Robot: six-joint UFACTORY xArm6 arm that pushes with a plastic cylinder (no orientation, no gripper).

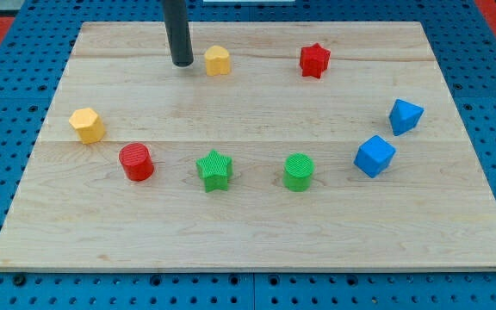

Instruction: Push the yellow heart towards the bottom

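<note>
The yellow heart [218, 60] lies near the top of the wooden board, a little left of centre. My tip [182, 65] rests on the board just to the left of the heart, with a small gap between them. The dark rod rises from the tip and leaves the view at the top edge.
A red star [314, 60] lies to the right of the heart. A yellow hexagon [86, 125] and a red cylinder [136, 162] are at the left. A green star [215, 170] and a green cylinder [299, 171] are lower down in the middle. A blue cube [375, 156] and a blue triangle [406, 115] are at the right. The board [257, 241] lies on a blue pegboard.
</note>
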